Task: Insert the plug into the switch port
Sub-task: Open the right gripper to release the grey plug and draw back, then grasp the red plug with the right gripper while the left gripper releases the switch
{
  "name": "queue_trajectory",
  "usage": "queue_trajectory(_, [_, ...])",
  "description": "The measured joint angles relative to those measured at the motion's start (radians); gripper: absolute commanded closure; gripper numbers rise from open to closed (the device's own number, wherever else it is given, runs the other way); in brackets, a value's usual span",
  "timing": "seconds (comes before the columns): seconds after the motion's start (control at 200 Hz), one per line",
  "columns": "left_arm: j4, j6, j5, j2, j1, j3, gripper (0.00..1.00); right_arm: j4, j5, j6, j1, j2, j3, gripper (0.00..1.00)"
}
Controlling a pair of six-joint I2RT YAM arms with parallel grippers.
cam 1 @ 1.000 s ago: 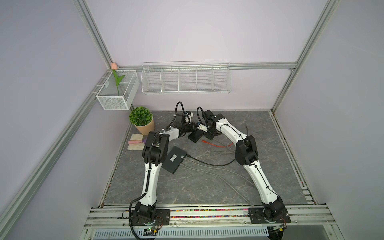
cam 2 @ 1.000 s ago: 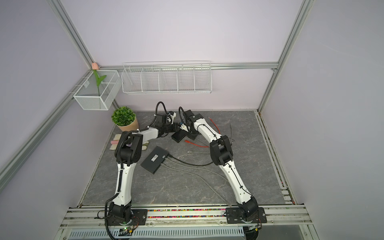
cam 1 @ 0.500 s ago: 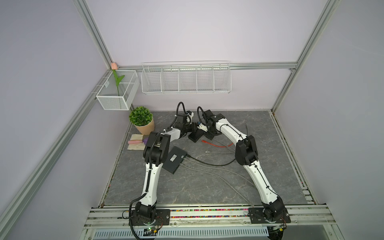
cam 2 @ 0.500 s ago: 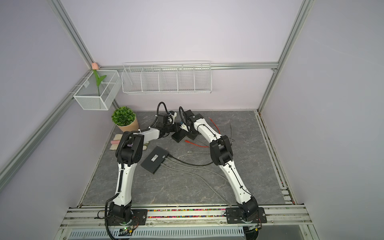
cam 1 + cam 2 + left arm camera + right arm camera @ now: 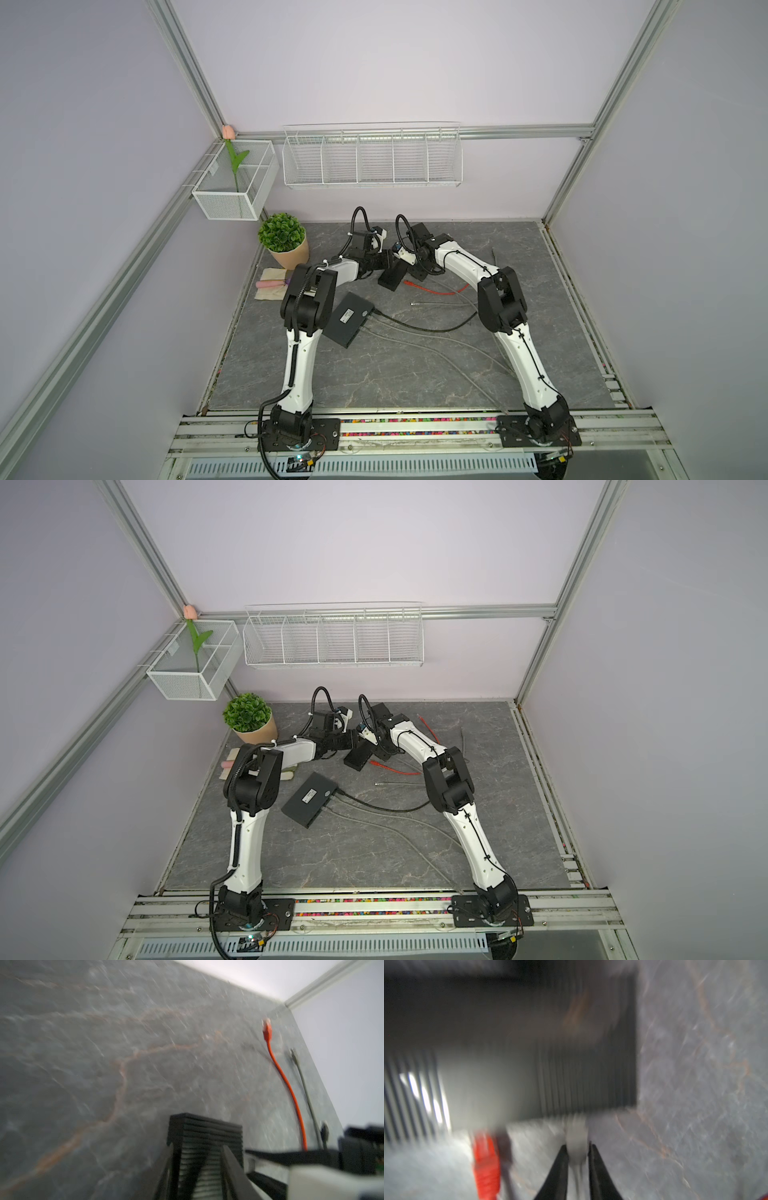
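Note:
The switch [image 5: 392, 276] [image 5: 358, 756] is a small black ribbed box at the back middle of the table. My left gripper [image 5: 380, 262] [image 5: 197, 1147] is open, its fingers spread over the switch's ribbed top [image 5: 205, 1126]. The right gripper [image 5: 411, 272] [image 5: 578, 1146] is open too, its fingertips close on either side of the rear of a pale grey plug [image 5: 576, 1130]. That plug's front end meets the side face of the switch [image 5: 571, 1053]. Both wrist views are blurred, and the port itself does not show.
A red plug [image 5: 485, 1153] on a red cable [image 5: 432, 291] lies beside the grey plug. Its other red end [image 5: 267, 1030] lies farther off. A flat black box [image 5: 349, 319] with cables plugged in sits nearer the front. A potted plant [image 5: 284, 241] stands at the back left.
In the top views both arms stay by the switch. The switch has turned a little and shifted slightly toward the front; no shift of the cables shows.

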Motion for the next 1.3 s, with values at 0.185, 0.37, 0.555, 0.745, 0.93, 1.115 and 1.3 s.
queue_trajectory(0.185, [-0.073,-0.006,0.049,-0.14,0.039,-0.101,0.45,0.173,-0.03,-0.006,0.02,-0.157,-0.18,0.56])
queue_trajectory(0.37, [-0.047,-0.013,0.042,-0.32,0.103,-0.182,0.45,0.209,-0.075,-0.016,0.026,-0.319,-0.301,0.62])
queue_trajectory(0.555, [0.011,-0.029,0.043,-0.416,0.103,-0.274,0.48,0.192,-0.126,-0.018,0.019,-0.352,-0.357,0.64])
queue_trajectory(0.745, [0.053,-0.048,0.047,-0.425,0.04,-0.347,0.48,0.17,-0.181,0.002,0.005,-0.347,-0.481,0.64])
queue_trajectory(0.93, [0.097,-0.066,0.063,-0.423,-0.001,-0.377,0.48,0.175,-0.204,0.02,-0.003,-0.346,-0.552,0.64])
queue_trajectory(1.115, [0.117,-0.074,0.063,-0.422,-0.001,-0.392,0.48,0.175,-0.21,0.039,-0.008,-0.332,-0.541,0.67])
queue_trajectory(1.3, [0.118,-0.074,0.063,-0.422,-0.002,-0.392,0.48,0.142,-0.212,0.06,-0.016,-0.257,-0.466,0.67])
